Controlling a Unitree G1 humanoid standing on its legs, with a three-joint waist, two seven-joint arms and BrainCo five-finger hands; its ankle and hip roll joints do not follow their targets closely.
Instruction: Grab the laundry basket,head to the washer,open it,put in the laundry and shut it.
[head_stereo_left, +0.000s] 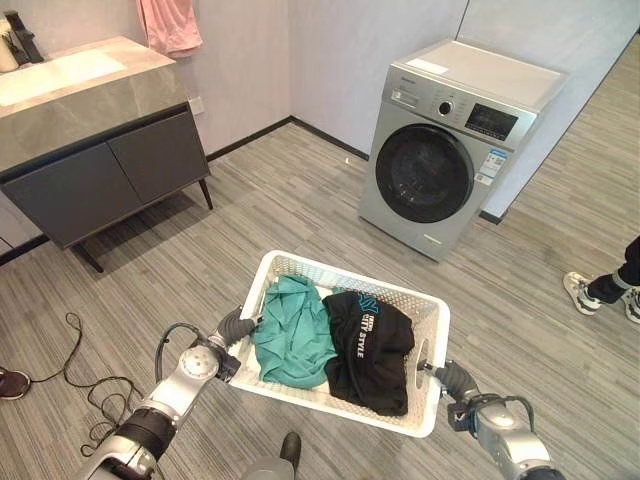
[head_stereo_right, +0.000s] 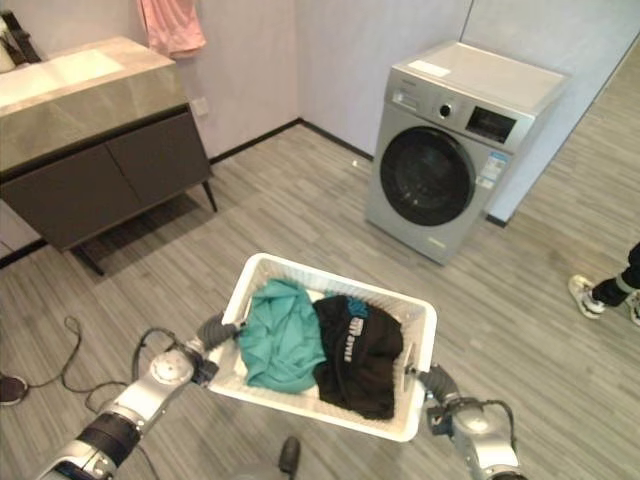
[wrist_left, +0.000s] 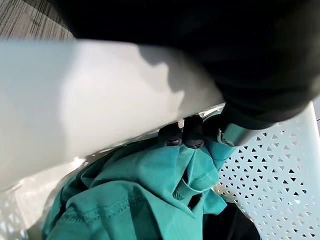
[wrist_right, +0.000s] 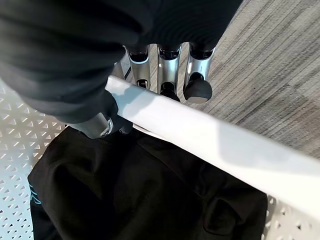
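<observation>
I carry a white perforated laundry basket in front of me, above the wood floor. In it lie a teal garment and a black printed garment. My left hand is curled over the basket's left rim, its dark fingertips hooked inside above the teal cloth. My right hand pinches the right rim, fingers outside and thumb inside over the black garment. The silver front-loading washer stands ahead to the right, its round dark door closed.
A dark vanity cabinet with a stone top and basin stands at the left wall, a pink towel hanging behind it. A person's leg and white shoe show at the right edge. Open floor lies between the basket and the washer.
</observation>
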